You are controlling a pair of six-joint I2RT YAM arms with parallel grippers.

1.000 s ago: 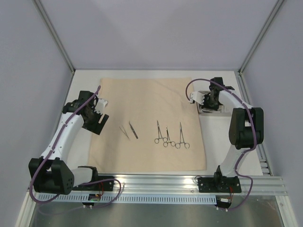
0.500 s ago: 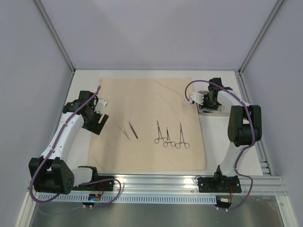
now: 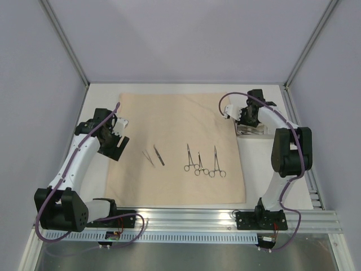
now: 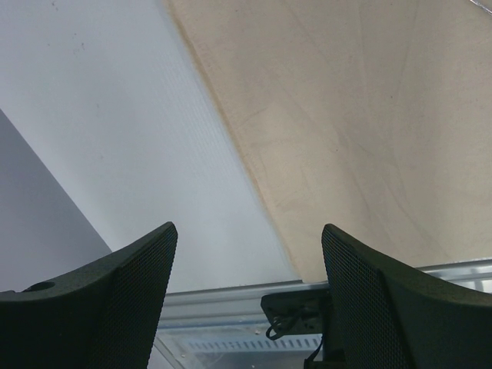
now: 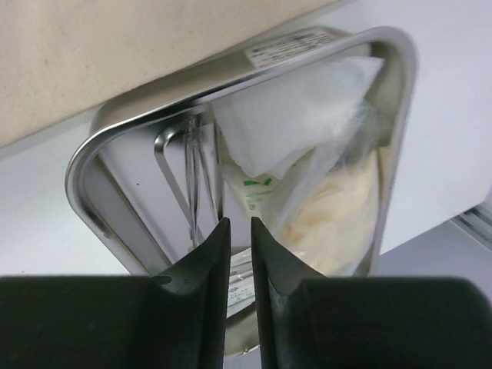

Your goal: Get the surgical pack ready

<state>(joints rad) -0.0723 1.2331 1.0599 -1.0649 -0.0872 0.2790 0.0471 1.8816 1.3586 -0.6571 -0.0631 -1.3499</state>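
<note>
Right gripper (image 5: 237, 231): jaws parted by a narrow slit only, nothing seen pinched between them. It hangs directly above the tray (image 5: 92, 154), tips over the near half. Beneath and beyond the tips lie white packets (image 5: 300, 100), a cream pad (image 5: 342, 207) to the right, and a steel tool (image 5: 192, 169) along the tray's left side; what kind of tool I cannot tell. The tray sits on the bare table (image 4: 115, 115), just beside the right edge of the cloth (image 5: 115, 54), toward the far corner. Left gripper (image 4: 246, 231): jaws spread wide, grasping nothing, hovering over the cloth's left edge where it meets the table. On the cloth, well apart from both grippers, three clamps (image 3: 200, 161) lie side by side, and tweezers (image 3: 153, 156) to their left. Versus one second ago: the right jaws were clenched and now stand slightly released; the right wrist has shifted toward the far side, leaving more of the tray uncovered in the top view. Left arm, clamps and tweezers unchanged.
</note>
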